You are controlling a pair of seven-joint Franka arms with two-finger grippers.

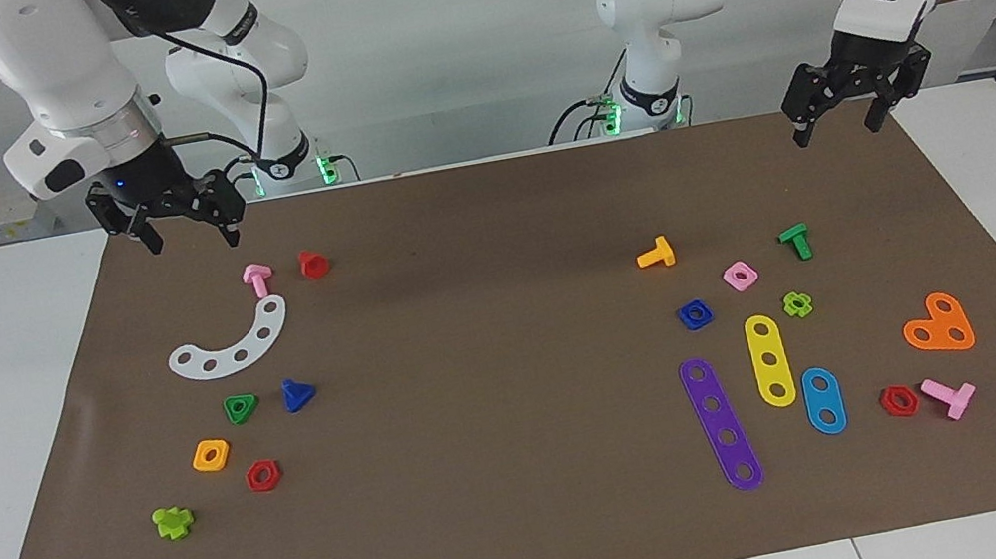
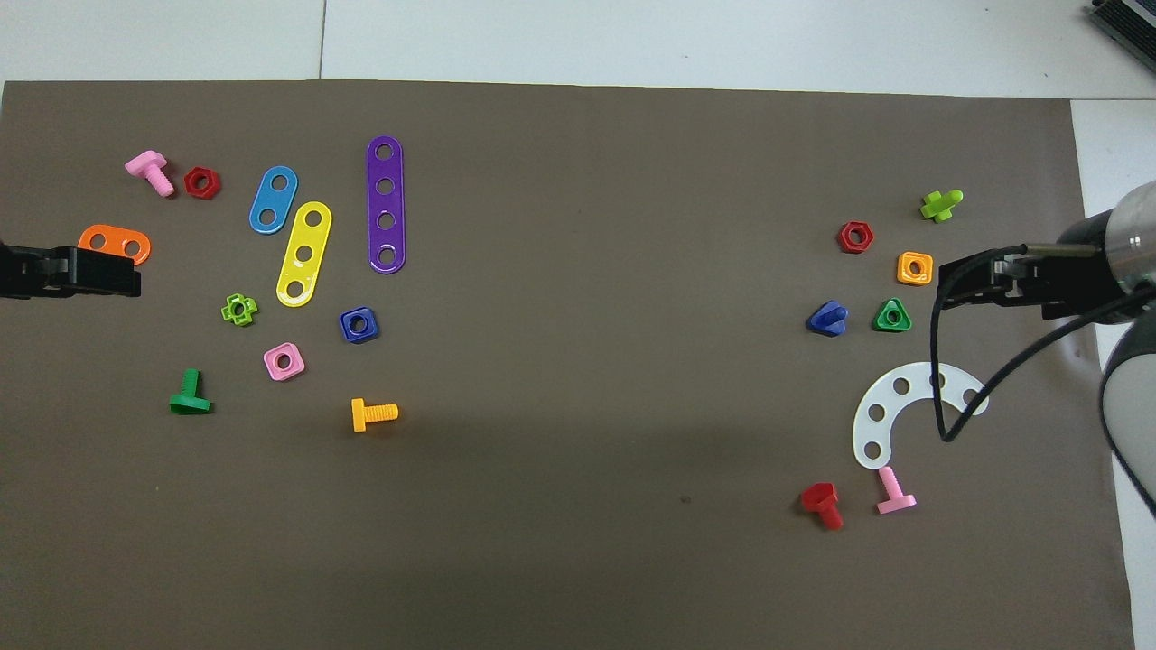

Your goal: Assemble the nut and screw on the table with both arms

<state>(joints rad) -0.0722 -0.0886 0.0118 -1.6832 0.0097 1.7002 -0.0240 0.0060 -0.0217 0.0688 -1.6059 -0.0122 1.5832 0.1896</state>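
Observation:
The blue square nut point(image 1: 694, 314) lies flat on the brown mat point(image 1: 511, 480) toward the left arm's end, beside a pink square nut point(image 1: 740, 275); it also shows in the overhead view point(image 2: 358, 324). The dark-blue screw point(image 1: 298, 394) with a triangular head stands on its head toward the right arm's end, beside a green triangular nut point(image 1: 240, 409); the overhead view shows it too point(image 2: 828, 318). My left gripper point(image 1: 839, 123) hangs open and empty high above the mat's left-arm end, and also shows in the overhead view point(image 2: 90, 271). My right gripper point(image 1: 190, 232) hangs open and empty high above the mat's right-arm end, also in the overhead view point(image 2: 971, 282).
Near the nut lie purple point(image 1: 720, 422), yellow point(image 1: 769, 359) and light-blue point(image 1: 823, 400) strips, an orange screw point(image 1: 656, 253), a green screw point(image 1: 795, 242) and an orange heart plate point(image 1: 939, 325). Near the screw lie a white curved strip point(image 1: 231, 344), an orange square nut point(image 1: 211, 455) and a red hex nut point(image 1: 263, 476).

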